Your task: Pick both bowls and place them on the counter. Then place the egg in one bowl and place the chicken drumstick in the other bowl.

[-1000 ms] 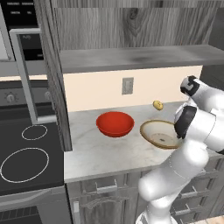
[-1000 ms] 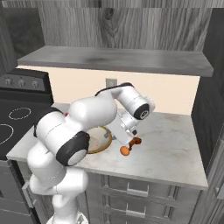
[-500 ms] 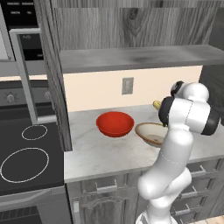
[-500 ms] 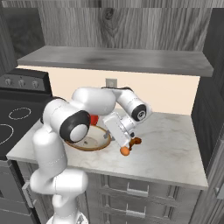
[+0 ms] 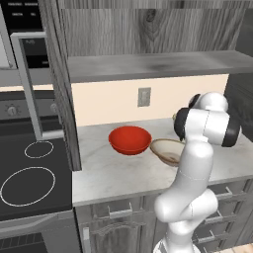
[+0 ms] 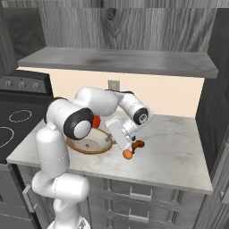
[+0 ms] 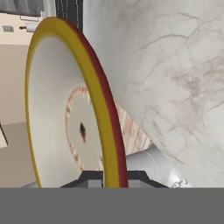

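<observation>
The beige bowl (image 6: pixel 88 144) sits low on the counter (image 6: pixel 179 152), and its brownish rim (image 7: pixel 98 87) runs between my fingertips in the hand view. My gripper (image 7: pixel 111 176) is shut on that rim at the bowl's right side (image 6: pixel 114 139). The red bowl (image 5: pixel 129 140) rests on the counter to the left of the beige bowl (image 5: pixel 167 150). A small orange egg (image 6: pixel 128 154) lies just right of the beige bowl. The darker chicken drumstick (image 6: pixel 138 145) lies beside the egg. I cannot tell whether the beige bowl's base touches the slab.
A grey wood-grain shelf (image 5: pixel 158 64) hangs over the counter, with a wall outlet (image 5: pixel 144 97) below it. The black stovetop (image 5: pixel 29 178) lies to the left. A dark cabinet wall (image 6: pixel 214 120) closes the right end. Bare marble (image 6: pixel 174 134) spreads right of the food.
The arm has folded upward and swung its elbow across. The beige bowl has shifted slightly left in the grip. Red bowl, egg and drumstick have not moved.
</observation>
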Robot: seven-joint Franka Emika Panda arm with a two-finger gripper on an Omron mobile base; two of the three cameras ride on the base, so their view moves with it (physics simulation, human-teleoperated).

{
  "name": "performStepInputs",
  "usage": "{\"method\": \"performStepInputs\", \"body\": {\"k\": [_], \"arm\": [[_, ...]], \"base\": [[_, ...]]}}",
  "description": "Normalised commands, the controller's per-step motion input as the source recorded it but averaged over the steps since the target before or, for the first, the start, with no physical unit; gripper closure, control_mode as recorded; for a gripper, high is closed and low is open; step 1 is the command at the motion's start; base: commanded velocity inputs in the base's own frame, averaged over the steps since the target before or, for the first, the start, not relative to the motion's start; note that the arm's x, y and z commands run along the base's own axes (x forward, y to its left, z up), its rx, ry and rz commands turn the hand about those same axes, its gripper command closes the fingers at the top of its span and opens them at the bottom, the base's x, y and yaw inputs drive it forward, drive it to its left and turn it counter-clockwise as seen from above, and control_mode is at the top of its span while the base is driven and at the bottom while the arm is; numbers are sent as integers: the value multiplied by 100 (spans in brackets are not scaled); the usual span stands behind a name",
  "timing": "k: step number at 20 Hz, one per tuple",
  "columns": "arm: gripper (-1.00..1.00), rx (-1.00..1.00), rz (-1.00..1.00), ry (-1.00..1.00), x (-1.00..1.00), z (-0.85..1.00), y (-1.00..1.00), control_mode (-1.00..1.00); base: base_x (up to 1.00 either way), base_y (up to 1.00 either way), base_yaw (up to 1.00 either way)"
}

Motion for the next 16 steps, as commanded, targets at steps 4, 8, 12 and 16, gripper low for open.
{"method": "performStepInputs", "body": {"k": [4, 8, 12, 16], "arm": [[100, -1, 0, -10, 10, -13, 20, -100], [100, -6, -5, -12, 5, -13, 18, -100], [100, -9, -7, -2, 6, -16, 10, -100], [100, -10, -5, 0, 10, -23, 8, -100]], "base": [[0, 0, 0], [0, 0, 0], [0, 0, 0], [0, 0, 0]]}}
